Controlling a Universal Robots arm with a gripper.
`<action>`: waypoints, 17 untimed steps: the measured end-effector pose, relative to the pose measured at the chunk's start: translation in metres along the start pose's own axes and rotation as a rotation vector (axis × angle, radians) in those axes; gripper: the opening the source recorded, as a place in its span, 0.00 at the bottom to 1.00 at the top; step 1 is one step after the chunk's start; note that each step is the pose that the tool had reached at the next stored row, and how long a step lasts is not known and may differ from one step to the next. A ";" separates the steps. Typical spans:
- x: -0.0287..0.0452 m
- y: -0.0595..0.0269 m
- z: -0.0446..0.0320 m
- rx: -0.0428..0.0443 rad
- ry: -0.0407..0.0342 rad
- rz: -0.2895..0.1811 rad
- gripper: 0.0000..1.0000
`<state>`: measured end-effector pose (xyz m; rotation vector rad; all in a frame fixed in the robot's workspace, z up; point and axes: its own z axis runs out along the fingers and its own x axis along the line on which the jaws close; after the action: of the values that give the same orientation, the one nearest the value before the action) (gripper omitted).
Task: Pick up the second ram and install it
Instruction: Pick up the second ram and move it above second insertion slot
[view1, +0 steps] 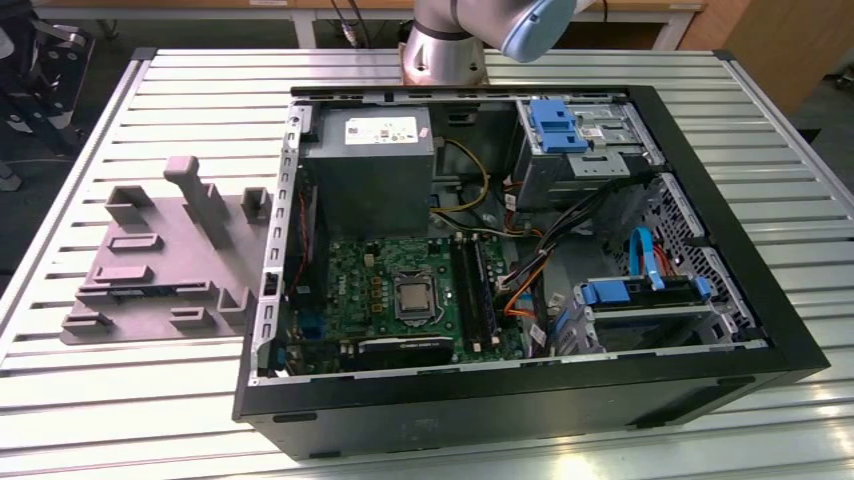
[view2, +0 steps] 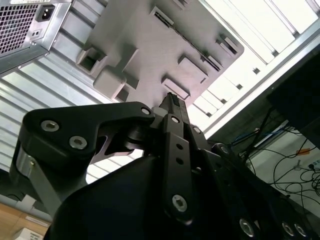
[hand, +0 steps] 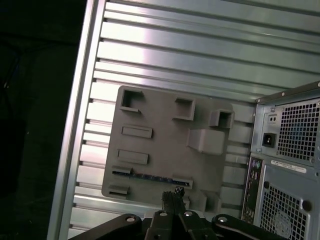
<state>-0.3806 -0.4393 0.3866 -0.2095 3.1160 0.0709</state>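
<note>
The second ram (hand: 150, 176) is a thin dark blue-green stick lying in a long slot near one edge of the grey moulded tray (hand: 165, 145). In the exterior view it shows as a dark strip (view1: 150, 291) on the tray (view1: 160, 250), left of the open computer case (view1: 534, 250). My gripper (hand: 172, 196) hangs well above the tray, roughly over the ram's slot and not touching anything. Its black fingertips (view2: 170, 101) are pressed together with nothing between them. The black memory slots (view1: 477, 290) sit on the green motherboard inside the case.
The tray and case rest on a slatted aluminium table (view1: 441, 65). The arm's base (view1: 447, 45) stands at the far edge behind the case. The case's rear panel (hand: 290, 160) with its power socket rises beside the tray. Cables and blue drive brackets (view1: 627, 290) fill the case's right half.
</note>
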 end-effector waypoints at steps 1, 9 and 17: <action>0.0000 0.0000 0.0000 -0.0001 0.0002 -0.003 0.11; 0.0002 0.0000 -0.0001 -0.0005 0.0013 -0.027 0.11; 0.0004 0.0000 0.0000 -0.0007 0.0016 -0.036 0.11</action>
<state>-0.3810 -0.4393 0.3866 -0.2658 3.1126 0.0713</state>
